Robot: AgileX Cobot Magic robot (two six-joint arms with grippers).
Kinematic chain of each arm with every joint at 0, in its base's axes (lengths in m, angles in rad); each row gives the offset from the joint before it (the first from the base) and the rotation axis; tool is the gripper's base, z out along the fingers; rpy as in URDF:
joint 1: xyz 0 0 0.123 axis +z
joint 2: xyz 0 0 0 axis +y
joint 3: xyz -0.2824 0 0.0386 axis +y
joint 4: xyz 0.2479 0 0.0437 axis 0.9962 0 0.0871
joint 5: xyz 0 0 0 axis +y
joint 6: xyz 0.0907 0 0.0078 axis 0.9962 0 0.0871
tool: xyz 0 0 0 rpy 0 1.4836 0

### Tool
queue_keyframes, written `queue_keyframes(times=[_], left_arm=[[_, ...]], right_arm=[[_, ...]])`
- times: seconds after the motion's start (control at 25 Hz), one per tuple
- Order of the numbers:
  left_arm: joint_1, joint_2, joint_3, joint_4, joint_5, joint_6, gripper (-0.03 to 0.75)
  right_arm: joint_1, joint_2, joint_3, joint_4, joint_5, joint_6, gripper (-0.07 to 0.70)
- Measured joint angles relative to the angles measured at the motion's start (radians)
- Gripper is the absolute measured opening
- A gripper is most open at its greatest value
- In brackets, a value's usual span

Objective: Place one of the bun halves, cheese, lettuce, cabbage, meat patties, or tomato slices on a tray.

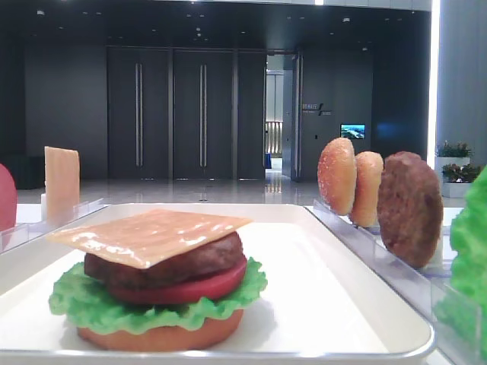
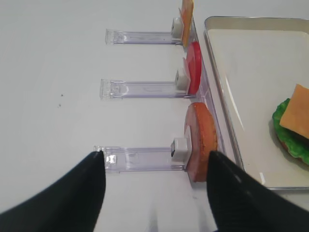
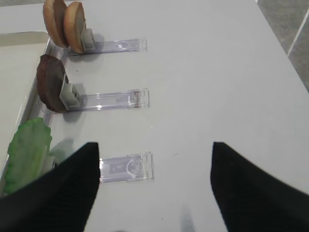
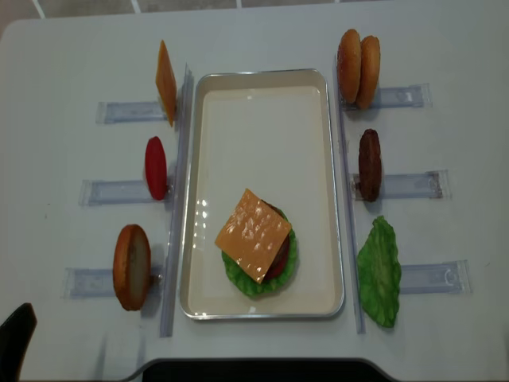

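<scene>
On the white tray point(image 4: 262, 127) stands a stack: bun half point(image 1: 160, 338), lettuce point(image 1: 84, 300), tomato slice point(image 1: 190, 287), meat patty point(image 1: 190, 262), and cheese point(image 4: 253, 235) on top. Left of the tray, a cheese slice point(image 4: 165, 82), a tomato slice point(image 4: 156, 167) and a bun half point(image 4: 132, 267) stand on edge. On the right stand two bun halves point(image 4: 358, 66), a patty point(image 4: 369, 165) and a lettuce leaf point(image 4: 378, 272). My left gripper point(image 2: 155, 157) is open and empty over the table, its right finger near the left bun half point(image 2: 203, 140). My right gripper point(image 3: 155, 145) is open and empty beside the lettuce leaf point(image 3: 28, 152).
Clear plastic holder strips point(image 4: 409, 185) run outward from each standing item, and clear rails point(image 4: 179, 199) line both long sides of the tray. The table's near edge point(image 4: 254, 368) is at the bottom of the overhead view. Grey floor point(image 3: 289, 29) shows past the table's right edge.
</scene>
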Motion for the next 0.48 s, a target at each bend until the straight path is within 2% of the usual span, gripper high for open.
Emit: queue_keyframes(times=[0.48], left_arm=[[0.000,0.000,0.000,0.000,0.000,-0.001,0.461]], right_arm=[[0.000,0.000,0.000,0.000,0.000,0.000,0.465]])
